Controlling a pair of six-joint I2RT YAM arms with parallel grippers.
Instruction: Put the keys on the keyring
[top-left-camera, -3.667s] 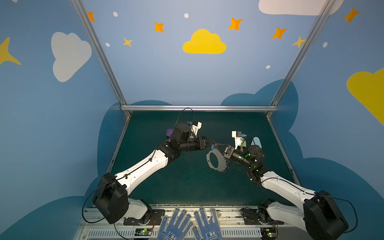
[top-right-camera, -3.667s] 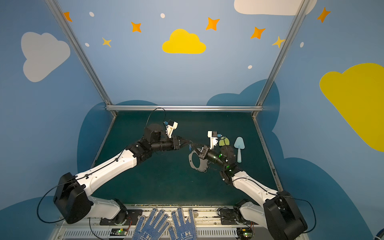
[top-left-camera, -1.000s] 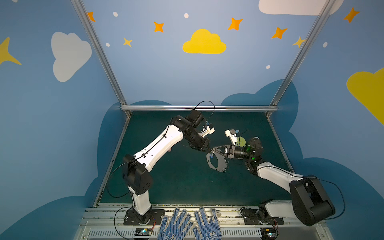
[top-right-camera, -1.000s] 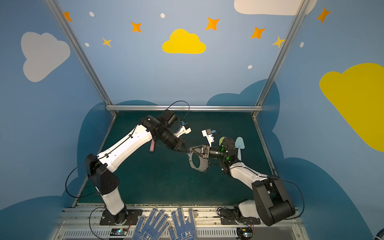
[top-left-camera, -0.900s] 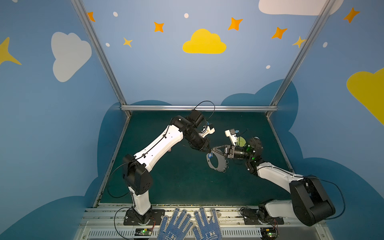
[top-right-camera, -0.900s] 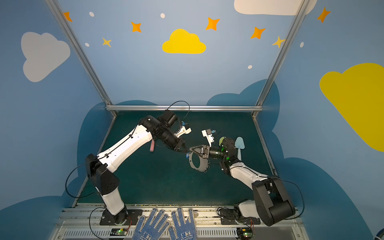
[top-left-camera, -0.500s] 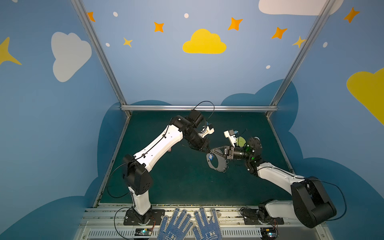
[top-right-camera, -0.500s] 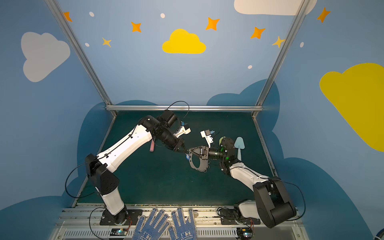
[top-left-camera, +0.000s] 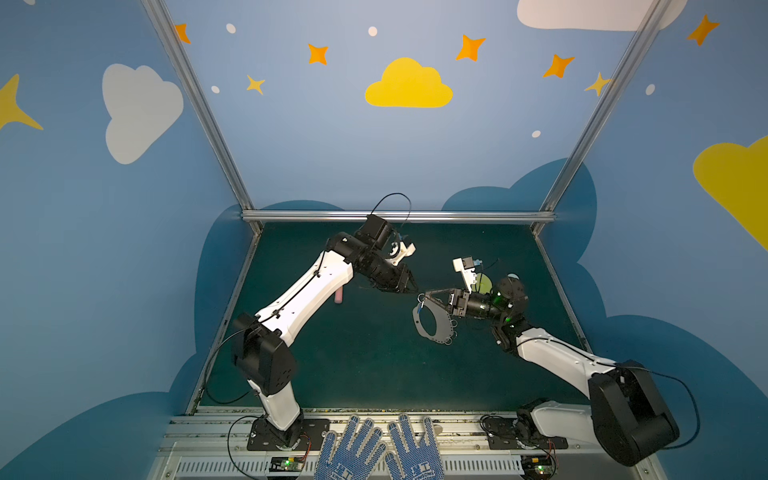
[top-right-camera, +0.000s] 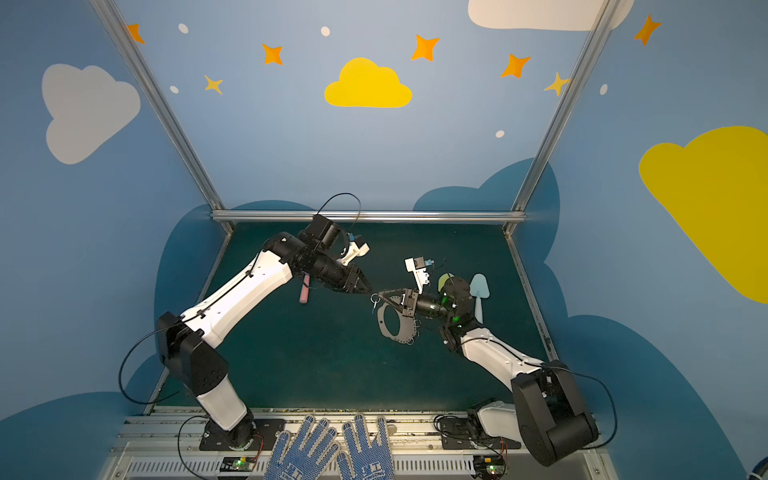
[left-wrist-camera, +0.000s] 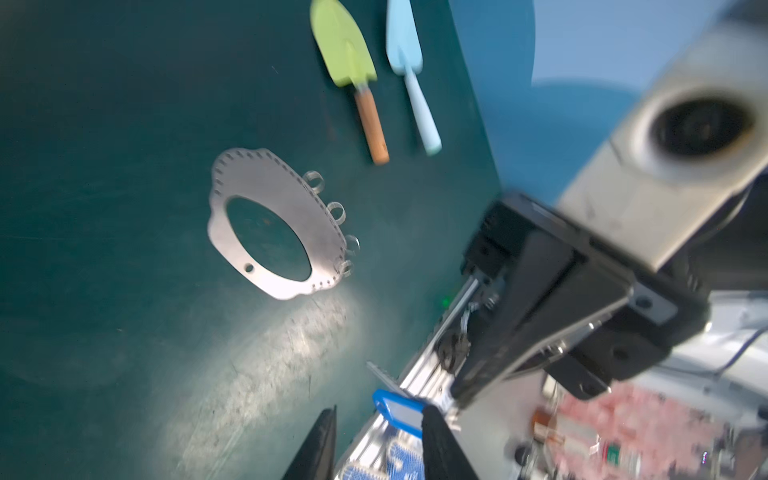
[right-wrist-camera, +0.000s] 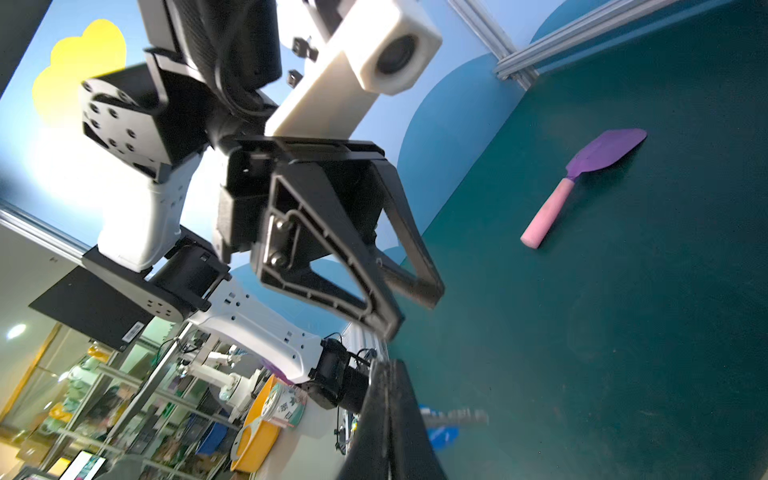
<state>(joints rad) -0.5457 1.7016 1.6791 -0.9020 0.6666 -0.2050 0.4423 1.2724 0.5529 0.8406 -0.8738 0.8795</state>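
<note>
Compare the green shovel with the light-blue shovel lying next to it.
The green shovel has a brown handle, while the light-blue shovel is one colour from blade to handle. The green shovel's blade looks broader, the light-blue shovel's narrower. Both lie flat on the dark green mat, side by side, with their blades pointing the same way.

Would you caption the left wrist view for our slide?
Keyring on mat near two shovels; open left gripper by the keys.

Three toy shovels (left-wrist-camera: 345, 50), one keyring (left-wrist-camera: 272, 189), one tagged key (left-wrist-camera: 397, 409) and two gloves (top-left-camera: 351, 451) are showing.
The green shovel (left-wrist-camera: 357, 87), blue shovel (left-wrist-camera: 405, 41) and purple shovel (right-wrist-camera: 602, 153) are making three; four wire rings (left-wrist-camera: 336, 210) are hanging on the keyring.
</note>
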